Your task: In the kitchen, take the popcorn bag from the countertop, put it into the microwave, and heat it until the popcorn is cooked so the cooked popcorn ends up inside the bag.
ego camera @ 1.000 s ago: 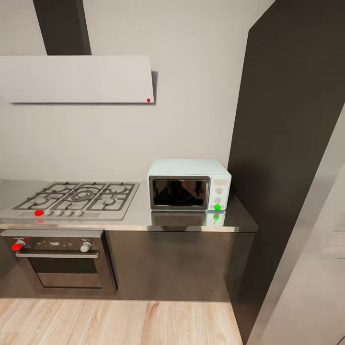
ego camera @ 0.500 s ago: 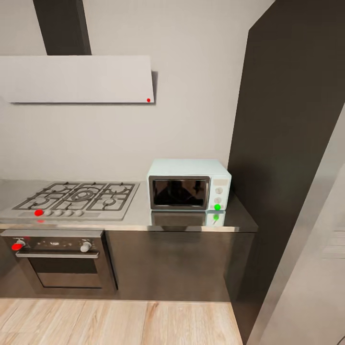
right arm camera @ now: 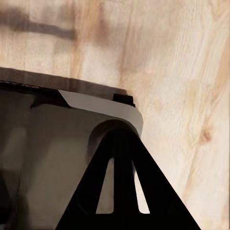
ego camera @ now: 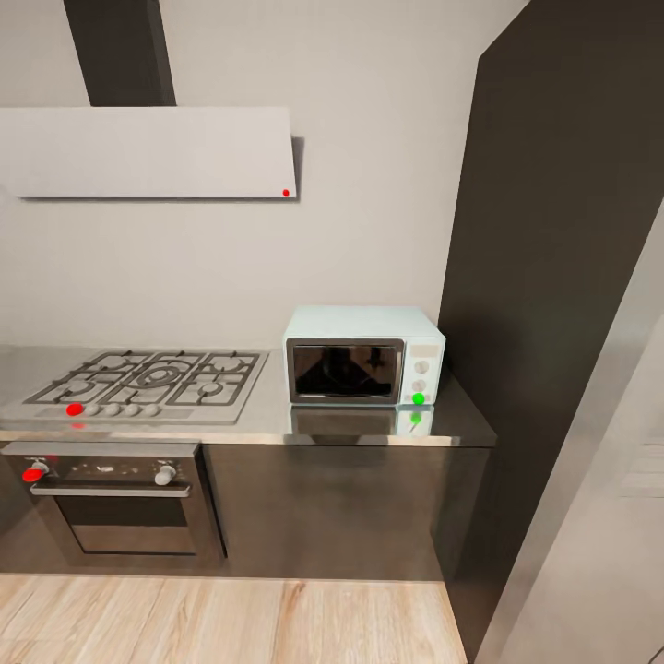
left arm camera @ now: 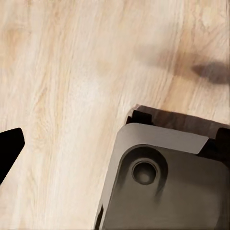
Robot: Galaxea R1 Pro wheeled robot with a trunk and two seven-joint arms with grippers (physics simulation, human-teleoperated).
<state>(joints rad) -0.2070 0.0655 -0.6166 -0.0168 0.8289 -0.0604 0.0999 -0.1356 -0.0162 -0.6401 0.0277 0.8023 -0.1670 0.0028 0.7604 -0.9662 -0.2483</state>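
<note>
The pale blue microwave (ego camera: pixel 361 355) stands at the right end of the glossy grey countertop (ego camera: pixel 267 417), its dark glass door closed and a green dot on its lower knob. The popcorn bag and the popcorn are out of view. In the left wrist view one black fingertip (left arm camera: pixel 8 148) of my left gripper pokes in from the picture's edge above the wooden floor, far from its partner. My right gripper (right arm camera: pixel 118 140) hangs over the floor with its black fingers meeting at the tip, holding nothing.
A gas hob (ego camera: pixel 148 378) lies left of the microwave, above a steel oven (ego camera: pixel 115 503) with red-marked knobs. A grey hood (ego camera: pixel 152 152) hangs over it. A tall dark cabinet (ego camera: pixel 553 277) closes the right side. My grey base (left arm camera: pixel 167 182) stands on the wooden floor (ego camera: pixel 231 622).
</note>
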